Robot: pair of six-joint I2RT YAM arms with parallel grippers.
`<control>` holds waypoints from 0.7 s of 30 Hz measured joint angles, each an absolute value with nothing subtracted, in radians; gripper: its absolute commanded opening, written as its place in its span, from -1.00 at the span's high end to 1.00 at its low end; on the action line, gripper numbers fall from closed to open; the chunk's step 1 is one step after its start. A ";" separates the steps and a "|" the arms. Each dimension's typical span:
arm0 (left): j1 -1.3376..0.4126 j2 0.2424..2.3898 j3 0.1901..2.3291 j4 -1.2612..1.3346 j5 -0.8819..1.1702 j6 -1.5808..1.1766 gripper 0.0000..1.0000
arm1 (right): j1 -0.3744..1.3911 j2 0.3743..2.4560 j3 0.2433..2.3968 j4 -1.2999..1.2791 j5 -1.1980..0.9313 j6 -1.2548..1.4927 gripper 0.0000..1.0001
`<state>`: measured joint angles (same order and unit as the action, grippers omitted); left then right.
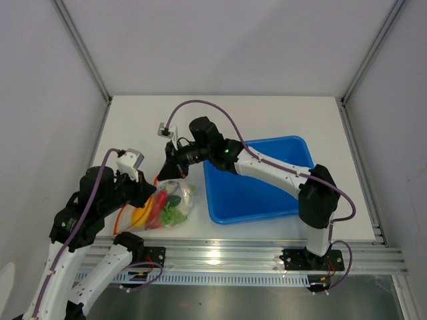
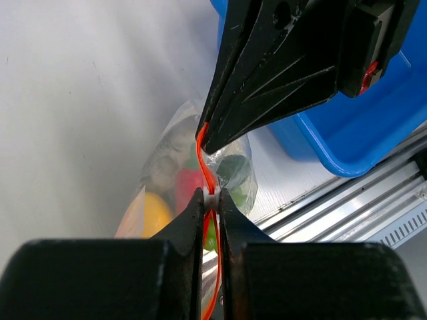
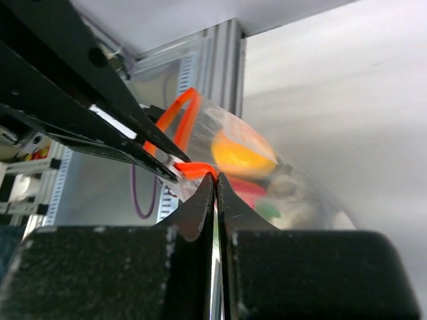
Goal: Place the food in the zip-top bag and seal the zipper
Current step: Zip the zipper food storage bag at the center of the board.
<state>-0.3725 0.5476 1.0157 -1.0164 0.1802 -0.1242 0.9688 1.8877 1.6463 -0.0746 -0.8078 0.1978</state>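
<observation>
The zip-top bag (image 1: 171,204) lies on the table (image 1: 267,120), just left of the blue tray (image 1: 267,195), with the food (image 2: 157,215) inside. The left gripper (image 2: 210,197) has its jaws pinched on the zipper (image 2: 202,160). The right gripper (image 3: 215,181) is likewise clamped on it, just beside. Seal state along the strip: unclear.

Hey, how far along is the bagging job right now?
Done: the food sits inside the zip-top bag. In hand: the left gripper and right gripper are shut on the zipper. Left: part of the zipper loops apart in the right wrist view, so sealing looks unfinished.
</observation>
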 measured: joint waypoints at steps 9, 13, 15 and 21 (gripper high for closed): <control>-0.373 0.534 1.016 -1.036 0.197 -0.131 0.99 | 0.877 1.836 1.561 -0.054 -0.561 0.199 1.00; -0.373 0.534 1.016 -1.035 0.202 -0.131 0.99 | 0.839 1.831 1.540 -0.020 -0.594 0.212 0.81; -0.373 0.534 1.016 -1.035 0.208 -0.131 0.99 | 0.830 1.830 1.535 0.016 -0.680 0.236 0.17; -0.373 0.534 1.016 -1.035 0.213 -0.131 0.99 | 0.857 1.849 1.588 0.052 -0.974 0.252 -0.12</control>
<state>-0.3729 0.5339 1.0157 -1.0351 0.2127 -0.1310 0.8566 1.8488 1.5875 0.0517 -0.9737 0.2523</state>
